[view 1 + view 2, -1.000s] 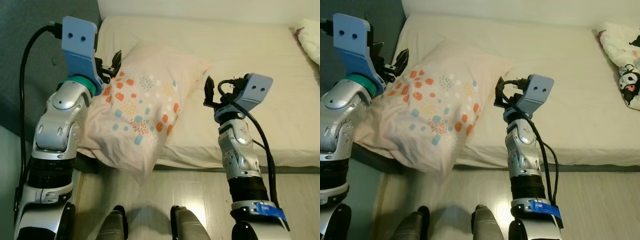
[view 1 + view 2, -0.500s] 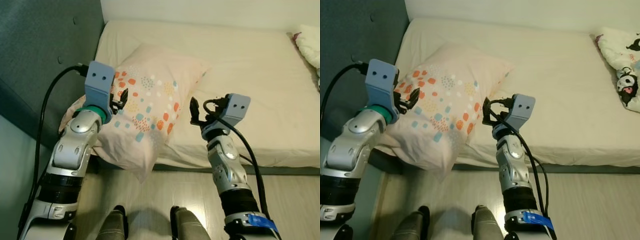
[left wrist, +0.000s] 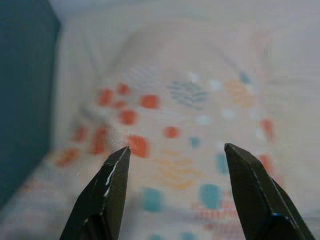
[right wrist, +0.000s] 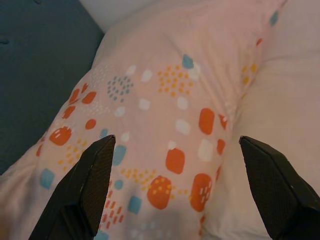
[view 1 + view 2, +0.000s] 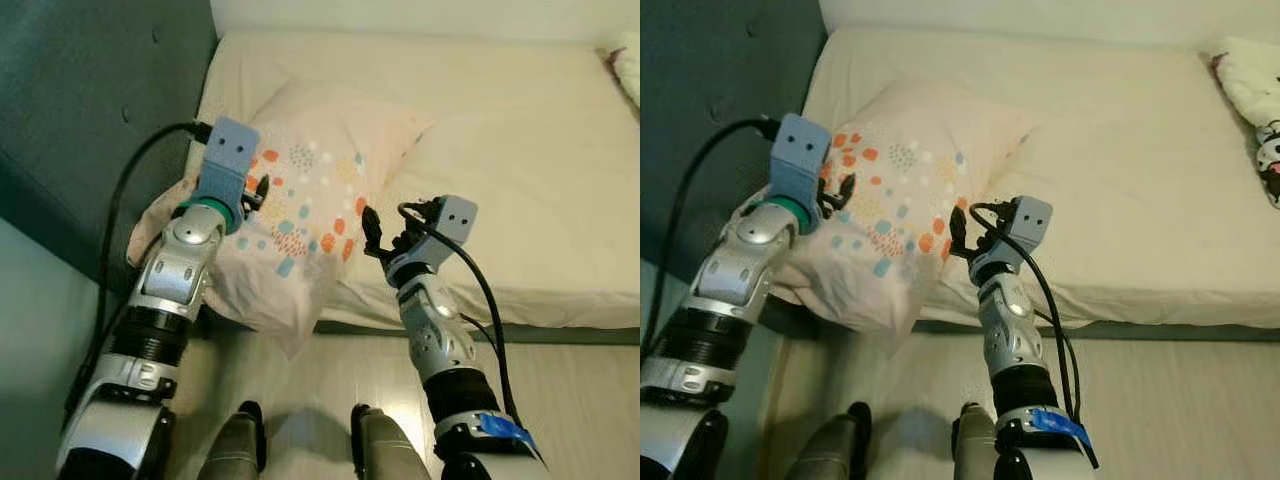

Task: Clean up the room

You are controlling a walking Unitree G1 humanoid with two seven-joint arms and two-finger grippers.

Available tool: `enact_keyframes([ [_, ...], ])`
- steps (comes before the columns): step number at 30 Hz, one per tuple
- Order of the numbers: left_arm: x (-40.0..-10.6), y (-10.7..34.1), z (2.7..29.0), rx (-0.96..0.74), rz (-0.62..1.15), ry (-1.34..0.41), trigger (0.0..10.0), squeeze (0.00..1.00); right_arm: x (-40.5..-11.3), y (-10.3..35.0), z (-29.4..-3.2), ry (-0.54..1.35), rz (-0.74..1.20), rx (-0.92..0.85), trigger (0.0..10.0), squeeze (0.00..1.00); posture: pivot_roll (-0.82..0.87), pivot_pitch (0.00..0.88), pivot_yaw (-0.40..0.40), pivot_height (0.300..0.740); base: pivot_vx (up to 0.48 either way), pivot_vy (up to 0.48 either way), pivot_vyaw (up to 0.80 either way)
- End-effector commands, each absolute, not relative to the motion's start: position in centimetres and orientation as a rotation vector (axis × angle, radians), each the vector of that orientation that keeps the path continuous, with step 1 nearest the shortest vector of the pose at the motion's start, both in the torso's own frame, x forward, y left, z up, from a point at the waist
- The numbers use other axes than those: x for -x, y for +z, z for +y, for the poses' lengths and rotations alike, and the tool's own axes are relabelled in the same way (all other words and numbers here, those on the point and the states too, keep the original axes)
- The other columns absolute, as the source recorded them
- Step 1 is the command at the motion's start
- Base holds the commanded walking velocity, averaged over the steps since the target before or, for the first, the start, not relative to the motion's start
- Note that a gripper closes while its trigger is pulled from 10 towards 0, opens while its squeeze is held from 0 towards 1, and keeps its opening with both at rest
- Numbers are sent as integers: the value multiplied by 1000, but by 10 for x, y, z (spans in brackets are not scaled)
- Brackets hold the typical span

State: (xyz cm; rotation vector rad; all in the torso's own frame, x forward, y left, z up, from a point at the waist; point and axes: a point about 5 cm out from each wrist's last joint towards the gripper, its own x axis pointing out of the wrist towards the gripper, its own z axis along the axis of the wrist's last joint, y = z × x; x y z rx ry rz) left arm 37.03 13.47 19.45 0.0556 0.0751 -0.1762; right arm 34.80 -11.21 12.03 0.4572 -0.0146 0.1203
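pillow (image 5: 300, 215) on bed (image 5: 520, 150) near-left corner, overhanging edge | L gripper (image 5: 258, 190) + R gripper (image 5: 372, 232) jaws apart, flanking it | tip: close on both sides evenly, lift w/o dragging

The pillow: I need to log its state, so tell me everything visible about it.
The pillow is pale pink soft fabric with orange, blue and white patches. It lies slantwise on the bed near the teal headboard, one corner drooping over the mattress edge. Both open grippers, left and right, hover at its sides.
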Motion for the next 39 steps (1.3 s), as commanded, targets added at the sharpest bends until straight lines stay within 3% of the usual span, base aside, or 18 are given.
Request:
enact_keyframes([
  [1,-367,180,146,85,149,-139,10000,0,-343,111,-108,136,23,-444,10000,0,-26,224,53,740,0,0,0],
  [6,-352,150,151,26,227,-141,10000,0,-336,110,-101,177,-3,-308,10000,0,-33,206,40,740,0,0,0],
  [8,-337,121,156,-195,261,-176,10000,0,-331,108,-99,183,-37,-179,10000,0,-42,182,23,740,0,0,0],
  [14,-334,97,168,-319,267,-145,10000,0,-328,101,-106,171,-58,-53,10000,0,-39,163,3,740,0,0,0],
  [21,-354,109,161,-351,234,-132,10000,0,-331,109,-115,136,-108,-4,10000,0,-42,170,-9,740,0,0,0],
  [25,-380,131,158,-391,209,-58,10000,0,-334,117,-125,93,-138,7,10000,0,-68,189,-6,740,0,0,0],
  [31,-399,154,159,-497,203,-82,10000,0,-329,122,-123,91,-172,-1,10000,0,-71,235,17,740,0,0,0],
  [39,-408,182,161,-355,130,-76,10000,0,-330,119,-119,52,-142,-73,10000,0,-56,269,36,740,0,0,0],
])
